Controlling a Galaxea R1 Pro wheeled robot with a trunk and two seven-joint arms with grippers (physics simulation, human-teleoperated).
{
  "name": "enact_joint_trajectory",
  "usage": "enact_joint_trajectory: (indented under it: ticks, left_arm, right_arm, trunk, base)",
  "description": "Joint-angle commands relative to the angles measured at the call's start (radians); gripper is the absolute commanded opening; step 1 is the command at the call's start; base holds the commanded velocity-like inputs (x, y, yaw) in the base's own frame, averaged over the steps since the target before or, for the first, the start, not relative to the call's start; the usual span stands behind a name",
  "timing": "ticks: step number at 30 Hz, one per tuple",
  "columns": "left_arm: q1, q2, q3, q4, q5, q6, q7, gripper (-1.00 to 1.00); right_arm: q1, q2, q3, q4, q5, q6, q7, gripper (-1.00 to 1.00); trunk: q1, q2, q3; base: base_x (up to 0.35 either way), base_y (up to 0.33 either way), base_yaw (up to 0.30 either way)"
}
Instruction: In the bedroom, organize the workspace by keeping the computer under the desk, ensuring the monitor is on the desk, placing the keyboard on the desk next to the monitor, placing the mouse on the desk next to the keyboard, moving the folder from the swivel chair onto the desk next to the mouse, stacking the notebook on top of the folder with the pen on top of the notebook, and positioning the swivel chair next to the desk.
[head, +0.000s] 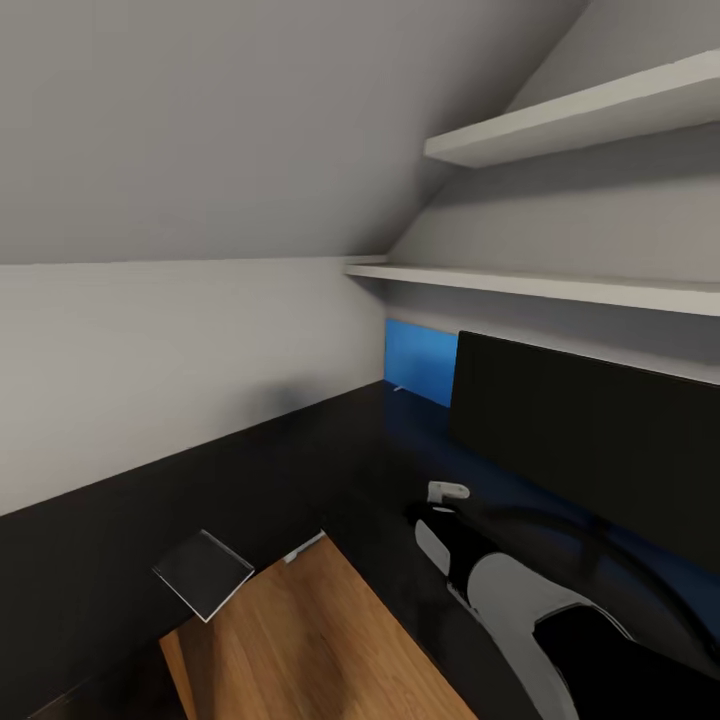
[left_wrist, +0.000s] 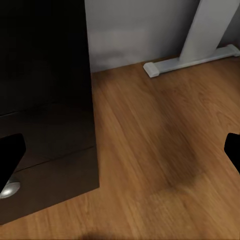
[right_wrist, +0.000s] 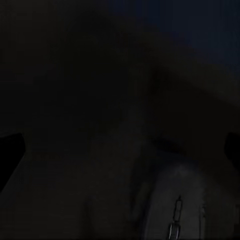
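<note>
head: my right arm (head: 520, 590) reaches over the glossy black desk (head: 200, 500) before the monitor (head: 600, 440), the blue panel (head: 420, 362) upright behind it at the wall | left wrist: my left gripper (left_wrist: 122, 150) spread wide above wood floor (left_wrist: 160, 145), beside the desk's drawer unit (left_wrist: 45, 100), white leg (left_wrist: 200, 45) beyond | right wrist: too dark, my right gripper's state I cannot tell

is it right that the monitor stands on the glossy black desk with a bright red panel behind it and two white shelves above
Not quite: the panel behind the monitor is bright blue, not red, as the head view shows. The rest holds: the monitor stands on the glossy black desk, with two white shelves on the wall above.
</note>
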Motion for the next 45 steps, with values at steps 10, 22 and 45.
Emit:
enact_joint_trajectory:
  ticks: [10, 22, 45]
  left_arm:
    - [0.000, 0.000, -0.003, 0.031, 0.008, -0.001, 0.001, 1.00]
    - [0.000, -0.002, -0.004, 0.056, 0.006, -0.002, 0.004, 1.00]
    - [0.000, -0.002, -0.005, 0.056, 0.003, -0.006, 0.001, 1.00]
  right_arm:
    - [0.002, 0.000, 0.012, -0.022, -0.005, 0.008, -0.009, 1.00]
    - [0.005, 0.000, 0.061, -0.024, -0.003, 0.005, -0.009, 1.00]
    - [0.005, 0.000, 0.108, -0.024, -0.003, 0.003, -0.006, 1.00]
  trunk:
    - [0.000, -0.001, -0.001]
    - [0.000, -0.001, -0.001]
    - [0.000, -0.001, -0.001]
  base:
    - [0.000, 0.000, 0.237]
    - [0.000, 0.000, 0.281]
    - [-0.007, 0.000, 0.284]
